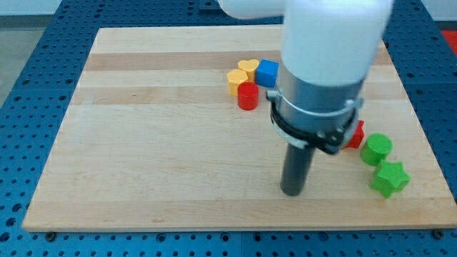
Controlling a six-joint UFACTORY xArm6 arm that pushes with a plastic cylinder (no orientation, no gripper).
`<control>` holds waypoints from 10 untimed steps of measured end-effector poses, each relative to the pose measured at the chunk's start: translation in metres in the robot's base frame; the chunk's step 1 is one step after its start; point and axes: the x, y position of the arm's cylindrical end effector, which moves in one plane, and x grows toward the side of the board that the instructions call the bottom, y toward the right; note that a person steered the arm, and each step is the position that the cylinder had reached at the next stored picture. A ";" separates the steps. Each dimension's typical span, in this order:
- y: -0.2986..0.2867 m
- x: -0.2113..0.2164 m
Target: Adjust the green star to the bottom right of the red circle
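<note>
Resting on the wooden worktop (164, 164), my tip (291, 191) is seen well to the view's left of the green star (389, 178). No pincer is fitted, so its state cannot be told. The star lies below and right of the red circle (248, 96), just beneath a green circle (376, 149).

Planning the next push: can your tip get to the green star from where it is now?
Probably yes. My tip sits to the view's left of the green star, with bare board between them. The green circle lies just above the star, off that line.
</note>
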 end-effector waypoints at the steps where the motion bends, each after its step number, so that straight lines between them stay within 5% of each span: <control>1: 0.031 0.017; 5: 0.159 0.019; 10: 0.119 -0.021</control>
